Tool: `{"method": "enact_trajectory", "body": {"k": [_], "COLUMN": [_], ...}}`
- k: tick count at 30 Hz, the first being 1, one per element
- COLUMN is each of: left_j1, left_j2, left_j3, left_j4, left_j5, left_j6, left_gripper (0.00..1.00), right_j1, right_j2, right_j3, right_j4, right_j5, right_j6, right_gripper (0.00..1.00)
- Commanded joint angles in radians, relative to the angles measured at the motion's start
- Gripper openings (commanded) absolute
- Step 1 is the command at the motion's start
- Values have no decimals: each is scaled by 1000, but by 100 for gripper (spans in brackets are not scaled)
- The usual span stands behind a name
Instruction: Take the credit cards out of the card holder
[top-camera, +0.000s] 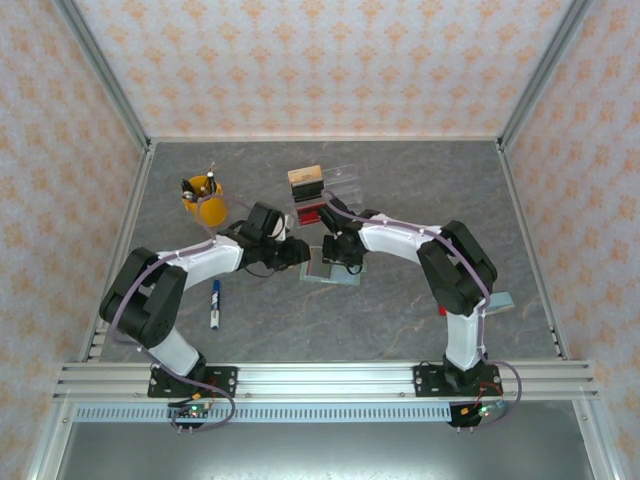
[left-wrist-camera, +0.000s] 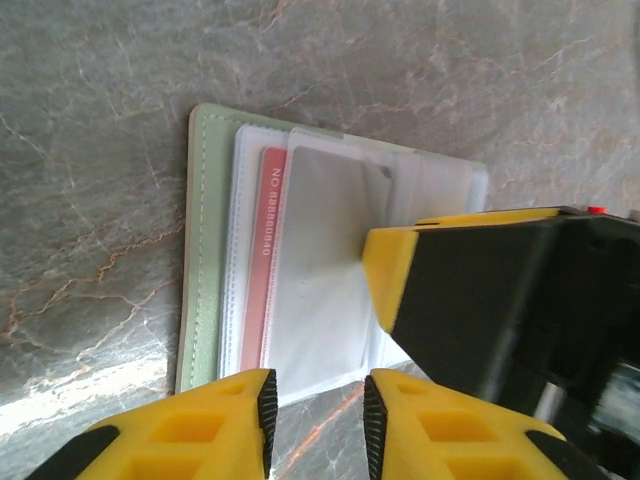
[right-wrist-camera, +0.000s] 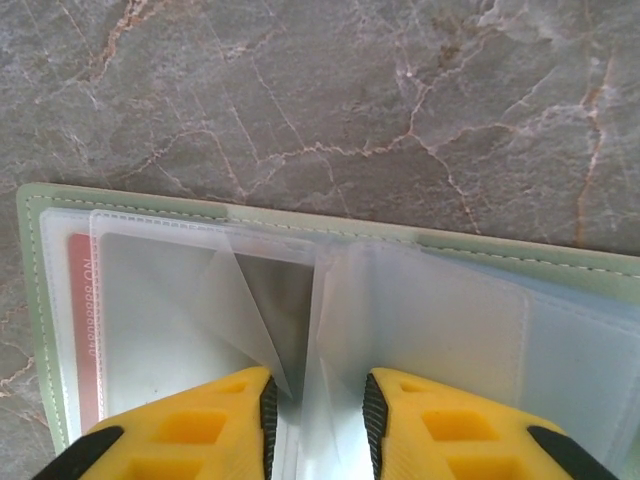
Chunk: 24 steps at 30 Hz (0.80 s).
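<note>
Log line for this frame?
holder: lying open | left gripper: open, at its edge | right gripper: open, astride clear sleeve | red card: inside holder

Stitched matt card holder (left-wrist-camera: 203, 250), glossy plastic sleeves (right-wrist-camera: 430, 320)

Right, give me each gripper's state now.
Left gripper: narrowly open at the card holder edge, nothing clamped.
Right gripper: narrowly open, a clear sleeve page standing between its jaws, not pinched.
</note>
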Motion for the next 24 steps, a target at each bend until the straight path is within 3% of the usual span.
{"method": "enact_trajectory", "body": {"k": [1, 14, 24], "left_j1": [-9, -14, -35], "left_j2": [48, 112, 155], "left_j3": [41, 94, 129], "left_j4": [-16, -83, -135], "left_j5": [-1, 22, -29], "left_j6": [-6, 46, 37], "left_gripper": [30, 23, 24], "right_j1": [-15, -15, -16], "right_j2": [32, 25, 32], "right_j3": [-63, -135, -127], "right_j4": [-21, 65, 67], "right_j5": [30, 46, 36], "right_j6": [-21, -8, -18], "right_gripper": [31, 30, 30]}}
